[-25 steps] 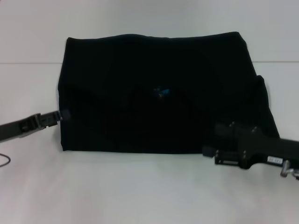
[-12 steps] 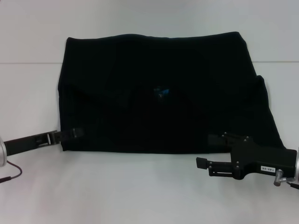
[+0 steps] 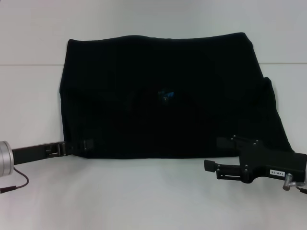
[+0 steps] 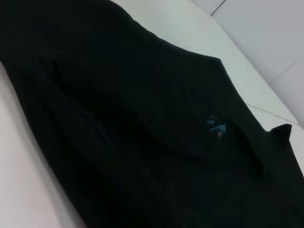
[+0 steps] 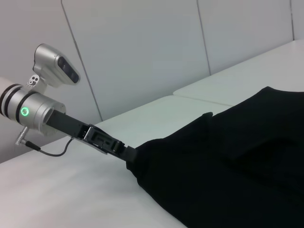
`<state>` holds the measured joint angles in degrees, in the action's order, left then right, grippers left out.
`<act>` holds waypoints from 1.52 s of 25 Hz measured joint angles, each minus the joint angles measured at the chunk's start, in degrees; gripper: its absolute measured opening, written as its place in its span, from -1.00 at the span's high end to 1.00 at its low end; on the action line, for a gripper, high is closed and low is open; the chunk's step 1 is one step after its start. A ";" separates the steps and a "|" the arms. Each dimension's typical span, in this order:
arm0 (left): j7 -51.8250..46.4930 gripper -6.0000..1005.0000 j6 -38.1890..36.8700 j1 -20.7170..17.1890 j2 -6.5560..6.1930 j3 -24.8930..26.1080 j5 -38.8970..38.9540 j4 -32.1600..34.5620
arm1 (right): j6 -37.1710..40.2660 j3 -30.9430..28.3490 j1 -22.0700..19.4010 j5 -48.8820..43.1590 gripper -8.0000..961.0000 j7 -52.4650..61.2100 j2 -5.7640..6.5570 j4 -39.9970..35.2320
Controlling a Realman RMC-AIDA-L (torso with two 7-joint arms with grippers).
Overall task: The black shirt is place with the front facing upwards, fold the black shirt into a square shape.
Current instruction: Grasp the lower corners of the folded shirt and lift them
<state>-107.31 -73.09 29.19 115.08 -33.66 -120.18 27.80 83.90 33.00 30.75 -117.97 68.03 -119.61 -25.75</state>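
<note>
While both arms sit low at the near edge, the right gripper (image 3: 211, 165) hangs just off the black shirt's (image 3: 163, 72) near-right corner, fingers apart, holding nothing. Left gripper (image 3: 84, 144) is at the near-left corner, fingertip over the hem; can't tell for sure whether it's open or pinching cloth. Shirt lies flat mid-table (image 3: 144, 201) as a wide folded rectangle, blue neck label (image 3: 166, 94) central, a flap sticking out right.
</note>
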 joint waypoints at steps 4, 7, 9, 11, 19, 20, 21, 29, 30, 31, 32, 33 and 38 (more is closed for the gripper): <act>-0.03 -0.04 0.47 0.17 -0.19 -0.09 0.01 -0.01 | 0.00 -0.06 -0.14 0.04 -0.90 0.13 0.00 0.00; 0.03 0.21 0.91 0.26 -0.31 -0.09 0.02 -0.03 | 0.00 -0.25 -0.34 0.07 -0.90 1.35 0.07 -0.30; 0.12 0.36 0.94 0.34 -0.36 -0.13 0.03 -0.03 | 0.00 -0.29 -0.41 0.08 -0.90 2.94 0.37 -0.59; 0.14 0.51 0.95 0.49 -0.42 -0.17 0.02 -0.03 | 0.00 -0.33 -0.42 0.09 -0.90 5.56 0.96 -0.92; -0.09 0.82 1.00 0.88 -0.69 -0.26 -0.07 -0.03 | -4.87 0.39 1.52 -5.19 -0.90 38.40 6.49 -9.60; -0.11 0.86 1.02 0.90 -0.73 -0.26 -0.08 -0.03 | -5.55 0.40 2.22 -7.60 -0.91 43.35 7.54 -10.90; -0.11 0.90 1.01 0.90 -0.74 -0.26 -0.09 -0.03 | -6.00 0.40 2.98 -10.45 -0.90 48.65 8.55 -11.80; -0.30 0.93 0.77 0.88 -0.74 -0.26 -0.14 -0.05 | -6.75 0.48 9.07 -27.34 -0.90 72.05 13.23 -13.23; -0.32 0.93 0.77 0.87 -0.74 -0.26 -0.14 -0.10 | -7.42 0.53 9.33 -27.81 -0.90 72.20 13.03 -12.98; -0.33 0.93 0.77 0.87 -0.74 -0.26 -0.14 -0.15 | -7.91 0.63 9.52 -28.17 -0.90 72.28 12.83 -12.59; -0.34 0.93 0.77 0.87 -0.74 -0.27 -0.14 -0.16 | -8.69 0.81 9.78 -28.36 -0.90 72.22 12.56 -11.93; -0.34 0.93 0.77 0.88 -0.74 -0.26 -0.14 -0.18 | -9.58 1.05 10.00 -28.48 -0.90 72.05 12.30 -11.25; -0.36 0.93 0.56 1.00 -0.74 -0.34 -0.14 -0.17 | -11.93 2.76 11.18 -28.51 -0.90 70.97 10.28 -9.18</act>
<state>-107.66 -72.53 30.19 114.34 -34.00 -120.32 27.63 71.96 35.76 41.93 -146.48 138.99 -109.33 -34.93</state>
